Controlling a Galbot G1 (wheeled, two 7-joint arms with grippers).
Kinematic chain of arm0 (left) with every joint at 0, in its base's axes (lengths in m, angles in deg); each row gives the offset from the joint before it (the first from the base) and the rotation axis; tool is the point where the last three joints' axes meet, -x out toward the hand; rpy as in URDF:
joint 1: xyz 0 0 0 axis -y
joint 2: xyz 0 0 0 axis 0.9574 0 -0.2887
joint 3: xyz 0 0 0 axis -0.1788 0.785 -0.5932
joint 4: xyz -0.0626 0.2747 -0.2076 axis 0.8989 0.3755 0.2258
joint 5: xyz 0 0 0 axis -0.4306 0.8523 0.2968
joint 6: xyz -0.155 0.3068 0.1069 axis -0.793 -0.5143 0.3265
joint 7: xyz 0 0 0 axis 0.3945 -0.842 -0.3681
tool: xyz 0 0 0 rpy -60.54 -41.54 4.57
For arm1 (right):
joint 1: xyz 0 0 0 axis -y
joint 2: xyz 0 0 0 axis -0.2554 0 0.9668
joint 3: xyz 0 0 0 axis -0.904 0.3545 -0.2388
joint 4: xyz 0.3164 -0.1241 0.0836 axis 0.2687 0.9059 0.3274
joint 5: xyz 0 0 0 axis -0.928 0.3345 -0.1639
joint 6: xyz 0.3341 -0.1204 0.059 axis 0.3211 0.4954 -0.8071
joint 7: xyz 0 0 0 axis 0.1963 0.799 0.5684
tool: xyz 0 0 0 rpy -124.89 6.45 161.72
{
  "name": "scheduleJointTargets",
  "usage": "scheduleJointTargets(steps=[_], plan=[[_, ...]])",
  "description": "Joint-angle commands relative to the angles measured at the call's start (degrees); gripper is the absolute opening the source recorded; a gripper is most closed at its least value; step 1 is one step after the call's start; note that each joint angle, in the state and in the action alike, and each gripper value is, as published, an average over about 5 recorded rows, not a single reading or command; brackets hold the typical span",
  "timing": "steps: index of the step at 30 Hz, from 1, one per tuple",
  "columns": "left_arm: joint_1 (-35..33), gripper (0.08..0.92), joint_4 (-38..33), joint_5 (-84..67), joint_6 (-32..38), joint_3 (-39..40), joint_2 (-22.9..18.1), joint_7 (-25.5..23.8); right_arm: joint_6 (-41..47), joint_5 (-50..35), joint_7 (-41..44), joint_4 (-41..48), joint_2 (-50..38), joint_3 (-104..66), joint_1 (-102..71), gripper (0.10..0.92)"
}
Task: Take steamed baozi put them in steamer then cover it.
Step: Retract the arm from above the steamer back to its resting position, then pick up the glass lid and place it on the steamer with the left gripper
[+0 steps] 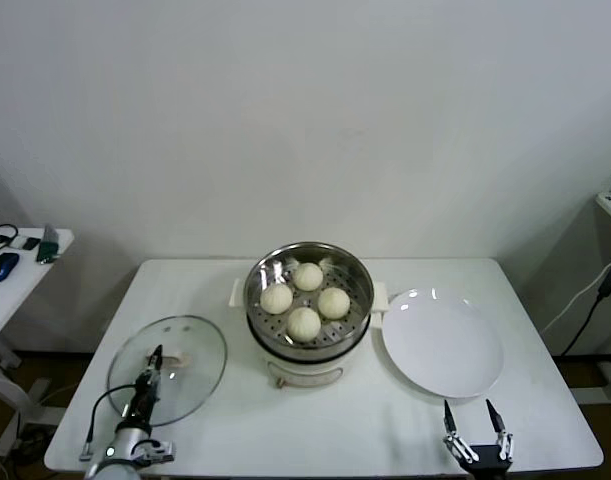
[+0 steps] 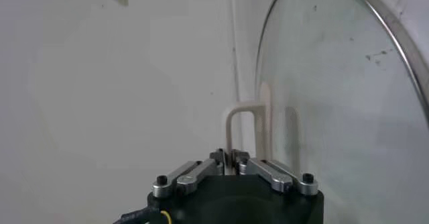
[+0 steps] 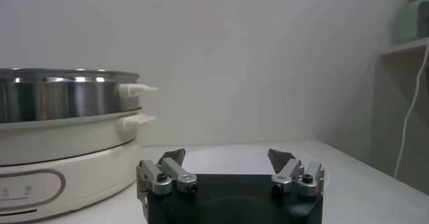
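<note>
Several cream-white steamed baozi (image 1: pixel 305 297) lie in the shiny steel steamer (image 1: pixel 257 275) on its cream pot base at the table's middle. The cover (image 1: pixel 190 350), a clear glass lid with a metal rim, lies flat on the table to the steamer's left. My left gripper (image 1: pixel 155 358) is over the lid's middle. In the left wrist view, the left gripper (image 2: pixel 230 157) is shut on the lid's cream handle (image 2: pixel 241 121), with the glass (image 2: pixel 335 98) beside it. My right gripper (image 1: pixel 475 415) waits open at the front right edge. The right gripper (image 3: pixel 228 158) holds nothing, and the steamer (image 3: pixel 60 98) stands off to its side.
A flat white plate (image 1: pixel 442 345) lies right of the steamer, just beyond the right gripper. A small side table (image 1: pixel 15 250) with dark items stands at the far left. The white wall is close behind the table.
</note>
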Motion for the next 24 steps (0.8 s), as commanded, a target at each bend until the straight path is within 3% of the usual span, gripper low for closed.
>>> scheduleJointTargets(steps=[1,7,13,19,24], plan=[[0.27,0.152,0.33,0.24,0.01,0.0,0.03,0.03,0.11,0.2,-0.09,-0.28,0.2,-0.08,0.13,0.823],[-0.36,0.134,-3.81,-3.31,-0.31,-0.02,-0.76,-0.38,0.51,0.89,-0.26,-1.09,0.39,-0.35,0.31,0.823],[-3.25,0.134,-14.64,-9.24,-2.99,0.52,-0.08,-3.93,1.39,2.91,-1.27,-2.05,0.83,-1.13,0.42,0.823],[-5.28,0.134,-26.13,-16.14,-10.82,1.43,5.15,-10.75,2.94,5.65,-3.26,-2.58,0.98,-1.72,0.48,0.823],[-4.05,0.134,-35.13,-20.69,-21.36,3.11,10.93,-18.35,4.14,6.54,-3.71,-3.54,0.9,-1.96,0.34,0.823]])
